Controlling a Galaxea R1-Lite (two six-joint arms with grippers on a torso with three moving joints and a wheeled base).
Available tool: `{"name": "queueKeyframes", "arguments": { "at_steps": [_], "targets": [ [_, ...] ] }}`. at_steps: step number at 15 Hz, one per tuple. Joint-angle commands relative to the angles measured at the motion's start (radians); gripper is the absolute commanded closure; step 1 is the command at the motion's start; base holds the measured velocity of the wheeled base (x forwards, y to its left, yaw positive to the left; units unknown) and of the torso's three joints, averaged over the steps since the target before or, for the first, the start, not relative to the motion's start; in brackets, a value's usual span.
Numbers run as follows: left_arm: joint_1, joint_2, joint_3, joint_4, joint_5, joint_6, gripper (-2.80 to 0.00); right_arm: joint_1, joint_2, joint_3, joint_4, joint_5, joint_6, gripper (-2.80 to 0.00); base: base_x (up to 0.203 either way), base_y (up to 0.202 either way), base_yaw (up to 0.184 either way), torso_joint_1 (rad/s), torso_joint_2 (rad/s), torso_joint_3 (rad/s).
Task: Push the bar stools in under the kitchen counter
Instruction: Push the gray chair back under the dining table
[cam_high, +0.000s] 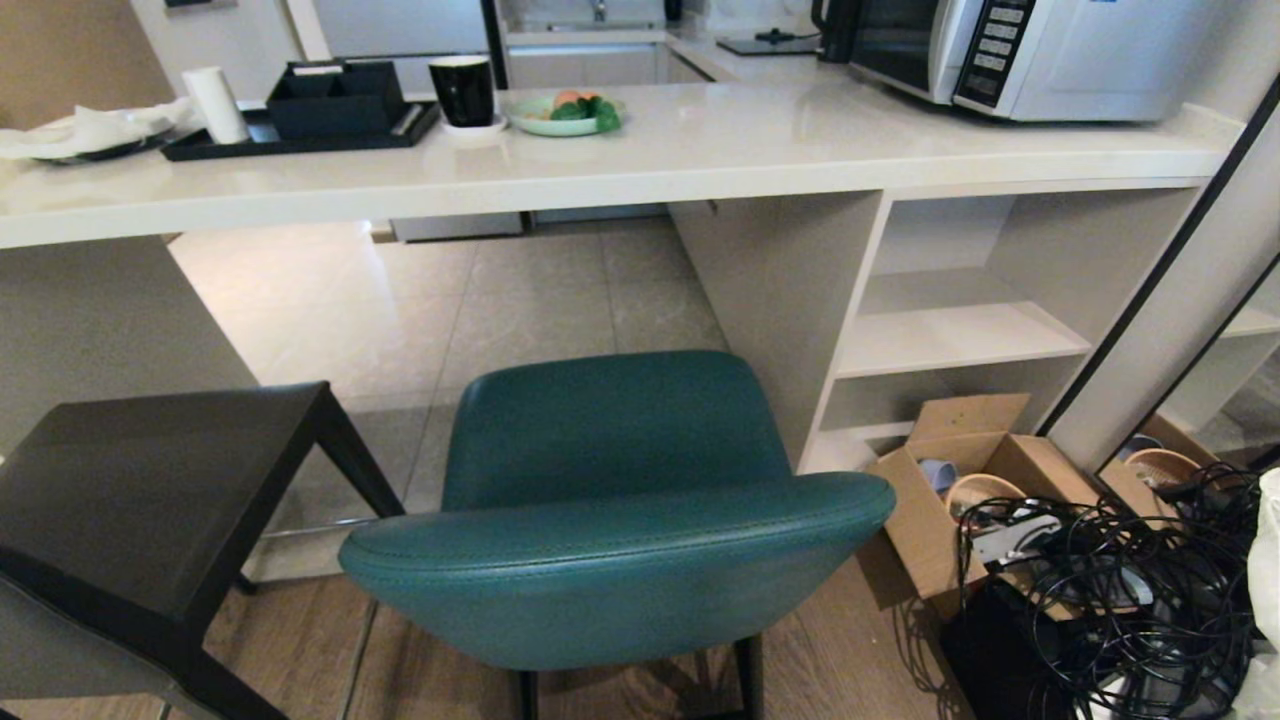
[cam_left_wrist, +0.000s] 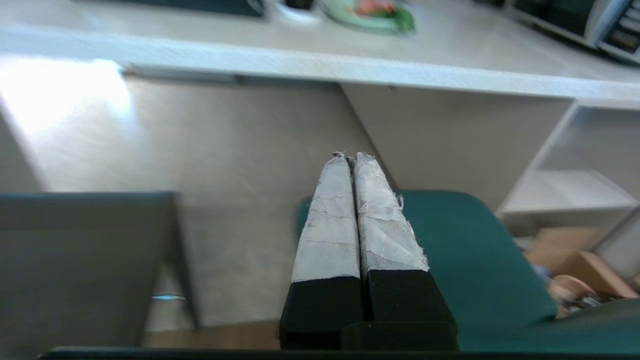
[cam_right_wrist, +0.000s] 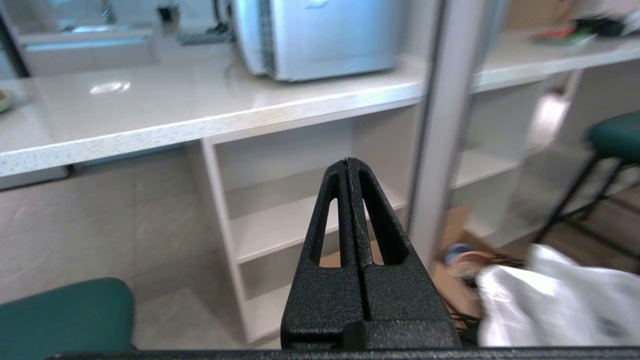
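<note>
The teal bar stool (cam_high: 615, 510) stands right before me, its curved back nearest, its seat short of the kitchen counter (cam_high: 700, 150). At the left is the dark-grey bar stool (cam_high: 140, 490), also out from the counter. Neither arm shows in the head view. My left gripper (cam_left_wrist: 351, 156) is shut and empty, held in the air behind the teal stool (cam_left_wrist: 475, 250) with the dark stool (cam_left_wrist: 85, 260) off to one side. My right gripper (cam_right_wrist: 347, 161) is shut and empty too, pointing at the counter's white open shelves (cam_right_wrist: 280, 225); a corner of the teal seat (cam_right_wrist: 65, 315) shows.
On the counter sit a microwave (cam_high: 1020, 50), a black tray (cam_high: 300, 120), a black cup (cam_high: 462, 90) and a green plate of food (cam_high: 565, 112). A cardboard box (cam_high: 960, 500) and a tangle of black cables (cam_high: 1120, 590) lie on the floor at the right, beside a mirror.
</note>
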Motion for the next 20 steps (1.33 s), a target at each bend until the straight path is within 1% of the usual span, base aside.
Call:
{"name": "queueKeyframes", "arguments": {
  "at_steps": [1,3,4,5,6,9,10,12,14,15,17,18,20],
  "targets": [
    [0.052,-0.209,0.015,0.055,-0.005,0.017,0.0,-0.018,-0.233,0.012,0.112,0.001,-0.008,0.0,0.0,0.0,0.0,0.0,0.0,0.0],
    [0.063,-0.319,0.044,0.099,-0.031,0.036,0.0,-0.027,-0.362,0.029,0.238,0.005,-0.019,0.0,0.0,0.0,0.0,0.0,0.0,0.0],
    [0.071,-0.375,0.075,0.123,-0.05,0.056,0.0,-0.029,-0.426,0.053,0.285,0.005,-0.034,0.0,0.0,0.0,0.0,0.0,0.0,0.0],
    [0.098,-0.416,0.122,0.142,-0.06,0.081,0.0,-0.027,-0.476,0.081,0.316,0.004,-0.053,0.0,0.0,0.0,0.0,0.0,0.0,0.0],
    [0.124,-0.468,0.143,0.174,-0.072,0.097,0.0,-0.025,-0.51,0.104,0.345,0.002,-0.069,0.0,0.0,0.0,0.0,0.0,0.0,0.0],
    [0.149,-0.61,0.173,0.396,-0.167,0.112,0.0,-0.024,-0.539,0.134,0.357,0.022,-0.093,0.0,0.0,0.0,0.0,0.0,0.0,0.0],
    [0.151,-0.659,0.186,0.458,-0.181,0.114,0.0,-0.023,-0.577,0.157,0.358,0.046,-0.099,0.0,0.0,0.0,0.0,0.0,0.0,0.0],
    [0.153,-0.68,0.243,0.508,-0.17,0.115,0.0,-0.022,-0.651,0.231,0.368,0.08,-0.119,0.0,0.0,0.0,0.0,0.0,0.0,0.0],
    [0.153,-0.679,0.312,0.512,-0.138,0.122,0.0,-0.022,-0.655,0.29,0.366,0.093,-0.109,0.0,0.0,0.0,0.0,0.0,0.0,0.0],
    [0.153,-0.679,0.345,0.512,-0.132,0.127,0.0,-0.022,-0.655,0.336,0.363,0.108,-0.104,0.0,0.0,0.0,0.0,0.0,0.0,0.0],
    [0.153,-0.679,0.4,0.511,-0.128,0.129,0.0,-0.022,-0.655,0.45,0.347,0.135,-0.095,0.0,0.0,0.0,0.0,0.0,0.0,0.0],
    [0.153,-0.679,0.421,0.507,-0.121,0.131,0.0,-0.022,-0.655,0.522,0.319,0.16,-0.087,0.0,0.0,0.0,0.0,0.0,0.0,0.0],
    [0.153,-0.679,0.481,0.45,-0.089,0.131,0.0,-0.022,-0.654,0.684,0.222,0.235,-0.081,0.0,0.0,0.0,0.0,0.0,0.0,0.0]
  ]
}}
